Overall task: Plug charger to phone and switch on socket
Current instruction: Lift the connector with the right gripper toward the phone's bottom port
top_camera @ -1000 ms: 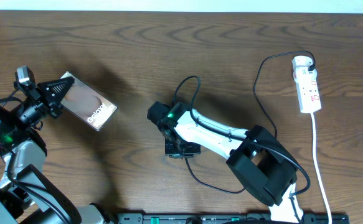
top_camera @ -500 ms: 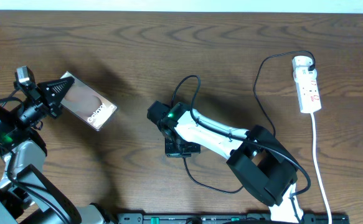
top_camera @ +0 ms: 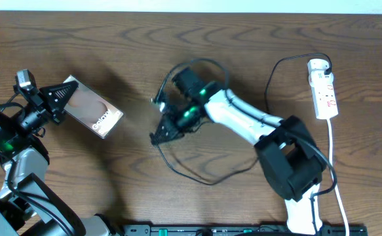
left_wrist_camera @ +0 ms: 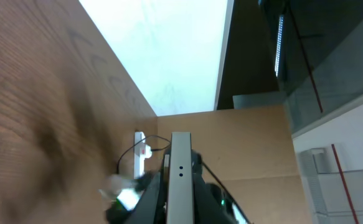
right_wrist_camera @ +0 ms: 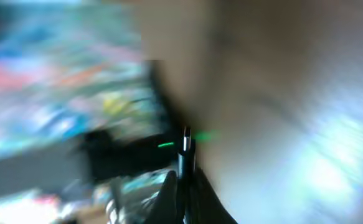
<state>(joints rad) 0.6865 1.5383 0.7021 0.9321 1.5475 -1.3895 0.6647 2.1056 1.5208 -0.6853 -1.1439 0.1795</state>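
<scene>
One phone, white "Galaxy" lettering legible at one end, the opposite end clenched in the left pincer at the left of the worktop. One charger: we see its plug tip only in the blurred right wrist view, gripped by the right pincer near mid-worktop. One socket, far right, red marks, round white adapter plugged in at its top, well apart from the phone.

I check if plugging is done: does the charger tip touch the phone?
Apart. The overhead view shows bare table between the charger tip in the right claw and the phone.
</scene>
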